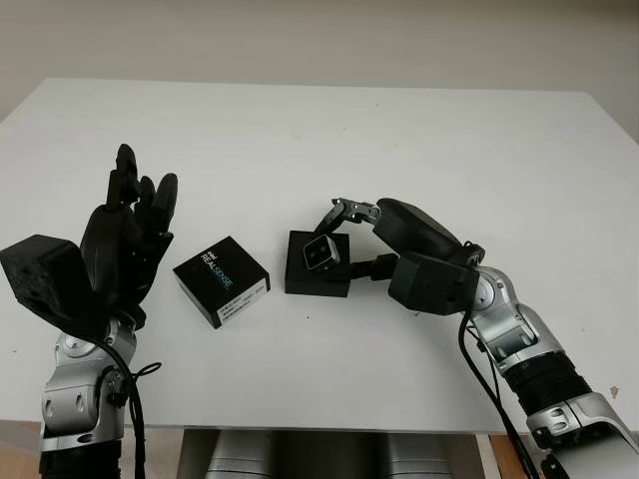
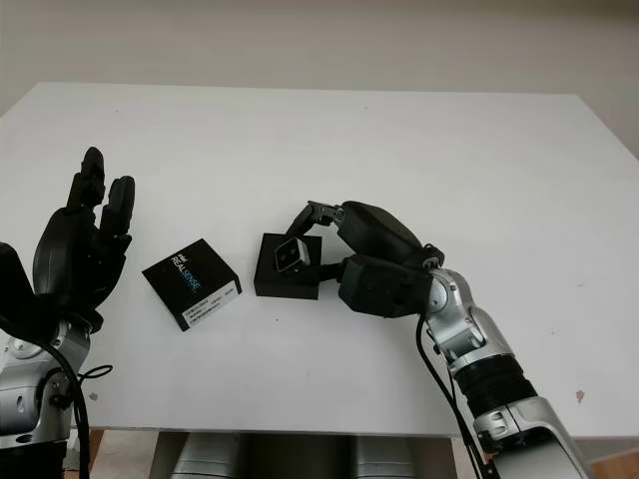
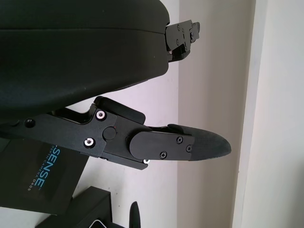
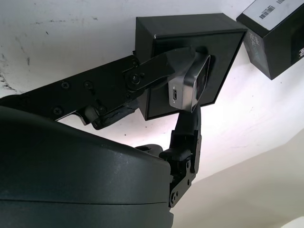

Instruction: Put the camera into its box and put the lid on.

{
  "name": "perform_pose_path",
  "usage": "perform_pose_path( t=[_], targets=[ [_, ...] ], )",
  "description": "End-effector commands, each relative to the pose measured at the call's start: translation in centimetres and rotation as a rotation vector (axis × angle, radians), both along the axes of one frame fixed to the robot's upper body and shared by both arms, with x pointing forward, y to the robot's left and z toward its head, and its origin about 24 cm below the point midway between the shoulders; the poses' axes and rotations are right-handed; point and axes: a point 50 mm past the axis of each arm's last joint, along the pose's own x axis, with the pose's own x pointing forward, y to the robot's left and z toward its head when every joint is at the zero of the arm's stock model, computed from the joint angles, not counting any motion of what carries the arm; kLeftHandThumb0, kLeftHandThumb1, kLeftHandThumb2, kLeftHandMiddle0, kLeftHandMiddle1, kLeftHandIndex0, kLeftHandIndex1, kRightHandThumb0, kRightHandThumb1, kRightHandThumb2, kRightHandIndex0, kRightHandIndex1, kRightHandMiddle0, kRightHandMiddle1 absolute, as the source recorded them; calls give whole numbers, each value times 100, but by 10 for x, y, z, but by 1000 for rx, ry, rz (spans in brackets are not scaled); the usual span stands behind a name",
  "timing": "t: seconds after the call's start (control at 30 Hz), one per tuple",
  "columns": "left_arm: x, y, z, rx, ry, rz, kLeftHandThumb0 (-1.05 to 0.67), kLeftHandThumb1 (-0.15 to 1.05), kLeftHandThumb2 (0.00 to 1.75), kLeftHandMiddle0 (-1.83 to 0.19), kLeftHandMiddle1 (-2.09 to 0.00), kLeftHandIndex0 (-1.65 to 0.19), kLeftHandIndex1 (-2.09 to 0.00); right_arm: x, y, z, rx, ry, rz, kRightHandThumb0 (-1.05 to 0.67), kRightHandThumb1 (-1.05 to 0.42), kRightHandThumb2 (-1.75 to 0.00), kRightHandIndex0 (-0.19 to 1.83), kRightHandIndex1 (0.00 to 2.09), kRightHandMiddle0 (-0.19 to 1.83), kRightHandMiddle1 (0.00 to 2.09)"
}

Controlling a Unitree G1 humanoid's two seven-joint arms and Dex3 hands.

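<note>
The left hand (image 1: 125,235) is up above the white table (image 1: 419,150), open and holding nothing, with the black lid (image 1: 222,280) lying to its right. The right hand (image 1: 344,239) has its fingers (image 4: 156,66) closed on the small silver camera (image 1: 321,254), one finger on each side. The camera sits between those fingers right over the open black box (image 1: 317,265), which lies near the lid.

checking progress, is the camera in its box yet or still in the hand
In the hand: the right hand grips the camera directly over the open box. The lid lies apart, beside it.
</note>
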Motion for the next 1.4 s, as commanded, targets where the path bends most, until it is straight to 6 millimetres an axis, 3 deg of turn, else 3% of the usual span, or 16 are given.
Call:
perform_pose_path(
  t=[0.0, 0.67, 0.9, 1.07, 1.37],
  targets=[
    [-2, 1, 3, 20, -16, 1, -71, 105, 33, 19, 0, 19, 0, -2, 1, 1, 1, -21, 4, -42, -94, -6, 39, 9, 47, 129],
    [-5, 2, 0, 8, -7, 10, -67, 105, 35, 19, 0, 19, -1, -5, 3, -4, 47, -43, -18, -42, -94, -5, 45, 9, 44, 140],
    [-6, 3, 0, 16, -5, 6, -67, 105, 37, 19, 0, 19, 0, -5, 4, -7, 207, 5, -75, -39, -92, -5, 46, 9, 45, 140],
    [-6, 4, 0, 3, -2, 5, -66, 105, 35, 19, 0, 19, 0, -4, 3, -8, 285, 56, -115, -40, -94, -6, 44, 8, 37, 155],
    [-5, 5, 1, 27, -1, -2, -68, 105, 37, 19, 0, 19, 0, -4, 0, -8, 399, 148, -166, -44, -95, -6, 42, 6, 34, 162]
  ],
)
